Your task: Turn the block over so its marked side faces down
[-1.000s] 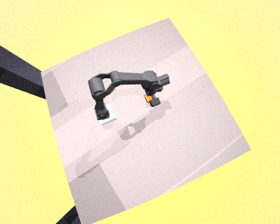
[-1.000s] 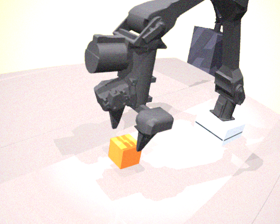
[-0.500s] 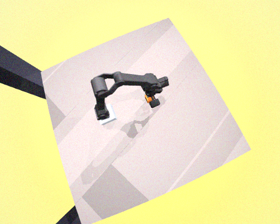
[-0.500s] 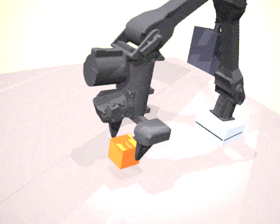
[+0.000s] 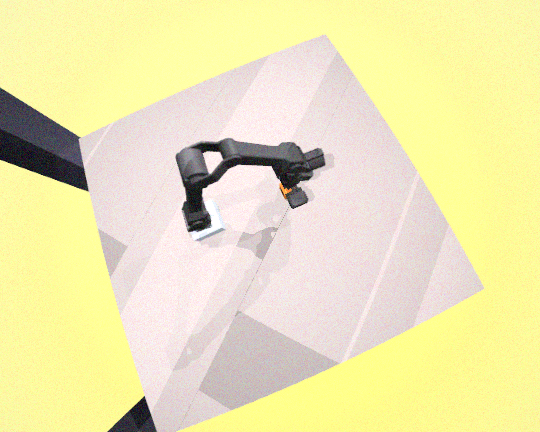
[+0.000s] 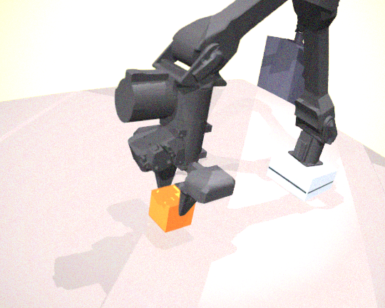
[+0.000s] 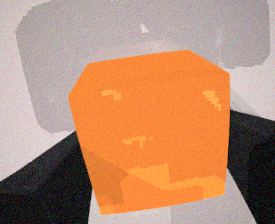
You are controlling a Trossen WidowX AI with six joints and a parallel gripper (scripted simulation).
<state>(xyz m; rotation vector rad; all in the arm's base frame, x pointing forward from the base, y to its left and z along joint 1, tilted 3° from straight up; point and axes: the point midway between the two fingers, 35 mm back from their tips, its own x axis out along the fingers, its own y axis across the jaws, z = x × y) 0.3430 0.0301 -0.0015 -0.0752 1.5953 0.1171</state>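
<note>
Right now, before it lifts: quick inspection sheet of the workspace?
Surface: pale table top with lighter and darker bands and shadows of the arm.
Job's things: orange block resting on the table, marked face up.
Clutter: nothing seen.
Grippers: gripper lowered over the block, one finger against its near side and the other behind it; shut on the block.
Cables: nothing seen.
Surroundings: arm mounted on a white base plate; dark slab behind the base; yellow backdrop around the table in the top view.
</note>
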